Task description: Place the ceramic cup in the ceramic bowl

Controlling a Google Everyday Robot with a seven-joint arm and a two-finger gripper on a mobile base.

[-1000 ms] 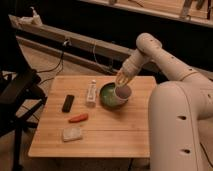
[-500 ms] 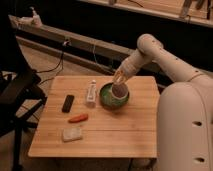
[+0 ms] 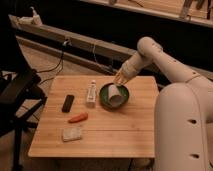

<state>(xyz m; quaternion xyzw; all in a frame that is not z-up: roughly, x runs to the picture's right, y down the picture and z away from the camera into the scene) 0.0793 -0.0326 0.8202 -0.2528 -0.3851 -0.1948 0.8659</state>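
Camera view | gripper [image 3: 120,78] over bowl's far rim, grip cannot be told | cup [image 3: 115,94] tilted inside bowl [image 3: 102,96] | let go low, then rise straight to avoid dragging it.

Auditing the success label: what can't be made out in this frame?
Camera view only:
- Whether the gripper, at the ceramic bowl far rim, touches the ceramic cup: contact too small to tell.
- Cup's base: hidden by the bowl's wall.
- Label on the tube: too small to read.
- The robot body: cut off by right and bottom edges.
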